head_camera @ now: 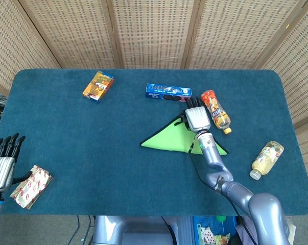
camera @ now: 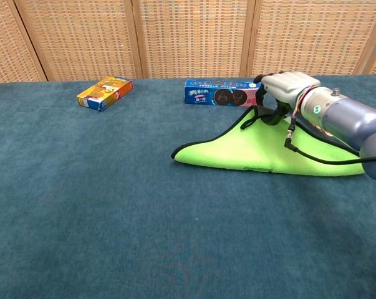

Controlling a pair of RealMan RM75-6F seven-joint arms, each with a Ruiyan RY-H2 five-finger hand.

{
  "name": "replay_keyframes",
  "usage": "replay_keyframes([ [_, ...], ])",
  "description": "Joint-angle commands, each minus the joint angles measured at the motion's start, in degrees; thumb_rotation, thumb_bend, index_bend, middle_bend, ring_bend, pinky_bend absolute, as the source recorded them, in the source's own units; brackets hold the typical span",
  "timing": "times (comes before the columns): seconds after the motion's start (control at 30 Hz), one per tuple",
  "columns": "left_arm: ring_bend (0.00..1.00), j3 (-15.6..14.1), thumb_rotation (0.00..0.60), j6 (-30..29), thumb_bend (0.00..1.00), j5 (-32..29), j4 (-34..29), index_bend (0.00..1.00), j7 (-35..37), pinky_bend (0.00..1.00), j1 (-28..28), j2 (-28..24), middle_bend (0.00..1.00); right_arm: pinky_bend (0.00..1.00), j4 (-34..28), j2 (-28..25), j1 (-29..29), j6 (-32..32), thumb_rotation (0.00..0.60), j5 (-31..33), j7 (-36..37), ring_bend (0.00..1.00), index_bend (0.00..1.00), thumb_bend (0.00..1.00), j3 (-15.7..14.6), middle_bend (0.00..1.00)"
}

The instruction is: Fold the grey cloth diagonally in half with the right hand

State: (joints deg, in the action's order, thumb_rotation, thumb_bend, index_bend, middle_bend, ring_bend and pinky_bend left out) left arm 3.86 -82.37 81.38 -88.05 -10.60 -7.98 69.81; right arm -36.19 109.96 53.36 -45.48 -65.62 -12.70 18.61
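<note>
Cloth [head_camera: 166, 139] sits right of centre in the head view, lying as a triangle, bright green face up with a dark edge; in the chest view [camera: 250, 151] it's at centre right, flat on the blue table [head_camera: 92, 153]. My right hand [head_camera: 196, 117] is over the triangle's top corner, fingers pointing up-frame toward the blue biscuit pack [head_camera: 168, 91]. From the chest view [camera: 286, 86] its fingers are curled down at that corner, where the dark edge loops up, but I cannot tell if they actually pinch the cloth or just rest on it. My left hand [head_camera: 2, 162] is at the lower-left edge of the head view, fingers straight and slightly apart, holding nothing, with a red-patterned wrapped pack [head_camera: 31, 186] just beside it. Orange box [head_camera: 98, 86] upper left. Orange bottle [head_camera: 215, 110] just right of the right hand, yellow bottle [head_camera: 267, 159] further right near the table edge.
</note>
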Motion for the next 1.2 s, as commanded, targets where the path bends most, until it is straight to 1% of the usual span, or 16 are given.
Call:
replay_keyframes([
  [0.03,0.0,0.0,0.6,0.0,0.17,0.0,0.0,0.0,0.0,0.0,0.0,0.0,0.0,0.0,-0.5,-0.3,-0.1,0.4,0.6,0.1,0.1,0.0,0.36,0.42,-0.1,0.0],
  [0.13,0.0,0.0,0.6,-0.1,0.17,0.0,0.0,0.0,-0.1,0.0,0.0,0.1,0.0,0.0,-1.0,-0.7,-0.2,0.3,0.6,0.0,0.1,0.0,0.28,0.34,-0.2,0.0],
  [0.2,0.0,0.0,0.6,-0.1,0.17,0.0,0.0,0.0,-0.2,0.0,0.0,0.1,0.0,0.0,-1.1,-0.8,-0.3,0.2,0.6,0.1,0.0,0.0,0.25,0.3,-0.1,0.0],
  [0.27,0.0,0.0,0.6,-0.2,0.17,0.1,0.0,0.0,-0.1,0.0,0.1,0.2,0.0,0.0,-1.3,-1.0,-0.3,0.2,0.6,0.3,-0.1,0.0,0.24,0.27,0.0,0.0],
  [0.5,0.0,0.0,0.6,-0.4,0.17,0.3,0.0,0.0,0.0,0.0,0.1,0.2,0.0,0.0,-2.1,-1.4,-0.6,-0.9,0.6,0.6,-0.6,0.0,0.19,0.27,0.2,0.0],
  [0.67,0.0,0.0,0.6,-0.7,0.17,0.4,0.1,0.0,0.2,0.0,0.2,0.2,0.0,0.0,-3.3,-2.4,-1.0,-2.4,0.6,0.5,-0.8,0.0,0.12,0.25,0.4,0.0],
  [0.73,0.0,0.0,0.6,-0.6,0.17,0.4,0.1,0.0,0.2,0.0,0.2,0.2,0.0,0.0,-4.4,-3.1,-1.3,-3.3,0.6,0.4,-0.8,0.0,0.11,0.25,0.5,0.0],
  [0.97,0.0,-0.1,0.6,-0.7,0.17,0.6,-0.1,0.0,0.5,0.0,0.2,0.0,0.0,0.0,-11.1,-7.3,-3.3,-7.0,0.6,-0.2,-3.1,0.0,0.11,0.23,0.2,0.0],
  [1.07,0.0,-0.2,0.6,-0.7,0.17,0.9,-0.1,0.0,0.8,0.0,0.2,-0.1,0.0,0.0,-16.0,-10.0,-5.5,-10.0,0.6,-0.8,-4.4,0.0,0.11,0.23,-0.5,0.0],
  [1.2,0.0,-0.4,0.6,-0.8,0.17,1.3,-0.3,0.0,1.2,0.0,0.3,-0.3,0.0,0.0,-24.8,-14.6,-9.8,-13.8,0.6,-1.2,-7.0,0.0,0.11,0.2,-2.4,0.0],
])
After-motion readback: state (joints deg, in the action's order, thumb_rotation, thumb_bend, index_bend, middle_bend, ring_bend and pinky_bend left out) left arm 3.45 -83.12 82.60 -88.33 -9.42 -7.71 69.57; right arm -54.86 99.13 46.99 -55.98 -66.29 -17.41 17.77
